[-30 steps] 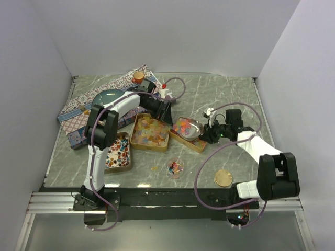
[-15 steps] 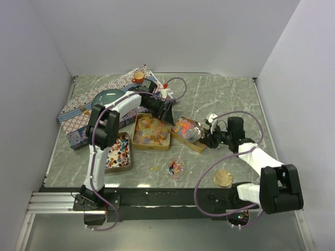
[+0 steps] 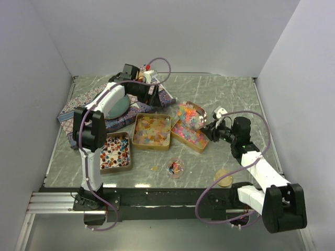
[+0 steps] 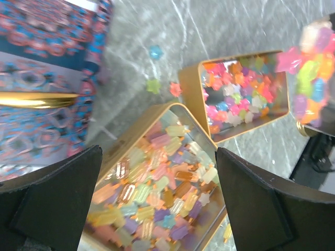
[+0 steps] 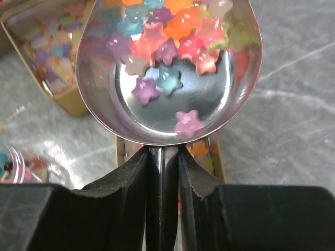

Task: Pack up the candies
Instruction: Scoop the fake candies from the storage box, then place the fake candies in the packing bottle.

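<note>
The right gripper (image 5: 162,159) is clamping its fingers tight on the handle of a metal scoop (image 5: 212,99). The scoop is carrying a heap of star-shaped candies (image 5: 175,36) in pink, orange, purple and pale green, most of them crowding toward its far lip. In the top view the scoop is hovering over the far end of the right tin (image 3: 194,149), which is holding bright pink and orange candies. The middle tin (image 3: 151,148) is lying just to the left of it, filled with pale yellow-orange pieces. The left tin (image 3: 116,169) is sitting nearer and further left, holding the red, white and black mix.

The left gripper (image 4: 158,157) is hanging at the far side, beyond the tins, over the right edge of the patterned cloth (image 3: 78,107). Its fingers are spreading wide apart with nothing between them. Its wrist view is looking down on the middle and right tins, and three loose candies are lying on the marble table (image 3: 230,94) between the cloth and the tins.

A small clear dish (image 3: 175,168) with a few candies is sitting near the front edge, and a cork disc (image 3: 223,178) is lying to its right
</note>
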